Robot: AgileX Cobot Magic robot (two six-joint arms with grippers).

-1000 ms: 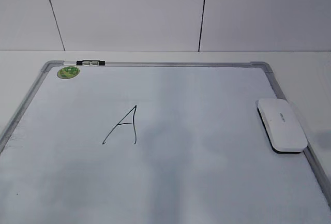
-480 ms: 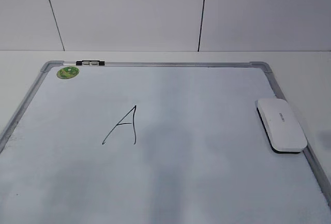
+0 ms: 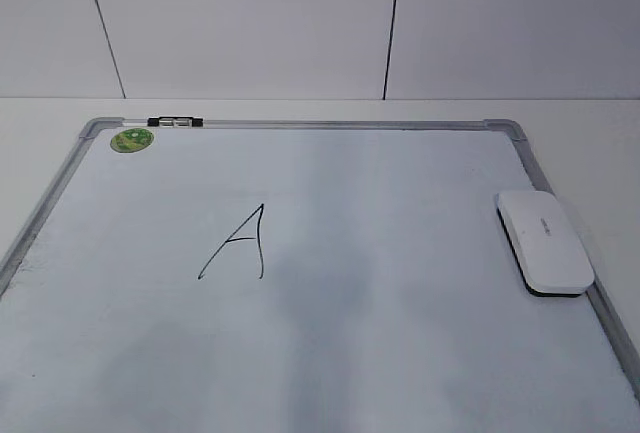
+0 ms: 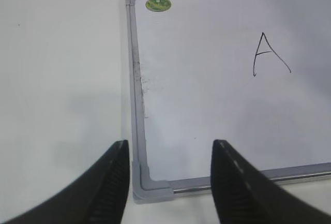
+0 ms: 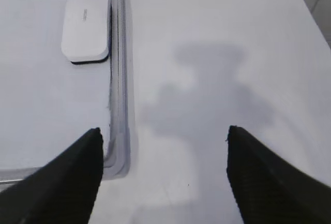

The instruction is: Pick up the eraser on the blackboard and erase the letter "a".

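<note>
The white eraser (image 3: pixel 545 241) lies flat at the right edge of the blackboard (image 3: pixel 400 253), partly over its grey frame. It also shows in the right wrist view (image 5: pixel 85 26), far ahead and left of my right gripper (image 5: pixel 163 131), which is open and empty over the board's near right corner. My left gripper (image 4: pixel 170 146) is open and empty above the board's near left corner (image 4: pixel 150 182). An angular uppercase "A" (image 3: pixel 240 243) is drawn left of the board's middle and shows in the left wrist view (image 4: pixel 269 56). The lowercase cursive "a" is not in view. Neither gripper shows in the exterior view.
A green round sticker (image 3: pixel 132 138) and a small black clip (image 3: pixel 173 122) sit at the board's far left corner. The board lies on a white table (image 5: pixel 217 53) in front of a white panelled wall (image 3: pixel 300 23).
</note>
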